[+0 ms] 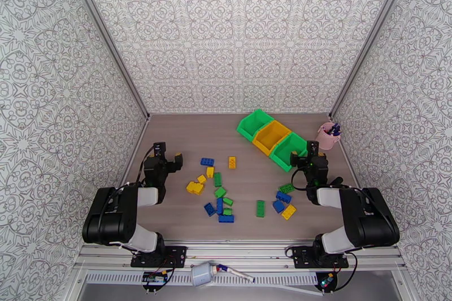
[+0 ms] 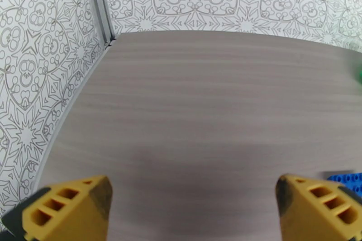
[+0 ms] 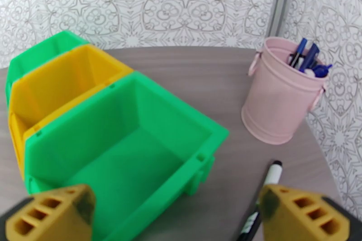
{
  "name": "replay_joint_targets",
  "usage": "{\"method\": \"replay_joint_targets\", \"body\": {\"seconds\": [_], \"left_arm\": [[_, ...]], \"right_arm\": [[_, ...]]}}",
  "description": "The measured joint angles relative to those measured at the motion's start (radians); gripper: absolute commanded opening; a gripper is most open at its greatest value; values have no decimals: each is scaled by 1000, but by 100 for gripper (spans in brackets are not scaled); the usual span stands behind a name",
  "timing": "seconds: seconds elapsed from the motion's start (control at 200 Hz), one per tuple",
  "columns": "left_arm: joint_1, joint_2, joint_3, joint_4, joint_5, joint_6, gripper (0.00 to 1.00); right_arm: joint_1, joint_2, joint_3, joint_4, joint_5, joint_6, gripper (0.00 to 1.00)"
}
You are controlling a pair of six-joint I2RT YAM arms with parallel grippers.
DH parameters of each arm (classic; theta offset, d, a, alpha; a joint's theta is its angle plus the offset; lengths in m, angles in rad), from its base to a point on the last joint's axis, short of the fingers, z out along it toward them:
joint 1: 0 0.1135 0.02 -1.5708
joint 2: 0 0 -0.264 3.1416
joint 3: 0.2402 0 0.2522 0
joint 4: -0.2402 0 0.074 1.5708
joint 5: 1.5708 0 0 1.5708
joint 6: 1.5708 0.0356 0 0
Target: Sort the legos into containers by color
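Both grippers have their fingers spread wide, holding nothing. Your right gripper (image 1: 304, 155) hangs at the near end of the containers (image 1: 271, 137). The legos (image 1: 220, 195) lie scattered to the near-left of the containers, behind its fingers. Your left gripper (image 1: 169, 156) is well left of the containers, with a blue brick (image 2: 346, 178) just to its right. There is open room around the bricks. A marker pen (image 3: 267, 187) lies beside the end bin.

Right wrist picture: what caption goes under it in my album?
Open right gripper faces an empty green bin joined to a yellow bin, near a pink cup of pens and a marker.
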Motion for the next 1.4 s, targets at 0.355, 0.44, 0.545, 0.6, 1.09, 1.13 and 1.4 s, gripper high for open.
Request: {"method": "replay_joint_targets", "body": {"seconds": [0.355,0.44,0.545,0.6,1.09,1.13,1.4], "left_arm": [[0,0,0,0,0,0,100],[0,0,0,0,0,0,100],[0,0,0,0,0,0,100],[0,0,0,0,0,0,100],[0,0,0,0,0,0,100],[0,0,0,0,0,0,100],[0,0,0,0,0,0,100]], "right_arm": [[0,0,0,0,0,0,100],[0,0,0,0,0,0,100],[0,0,0,0,0,0,100],[0,0,0,0,0,0,100],[0,-161,12,-154,31,35,100],[0,-188,21,-198,39,48,100],[0,-339,158,-600,61,163,100]]}}
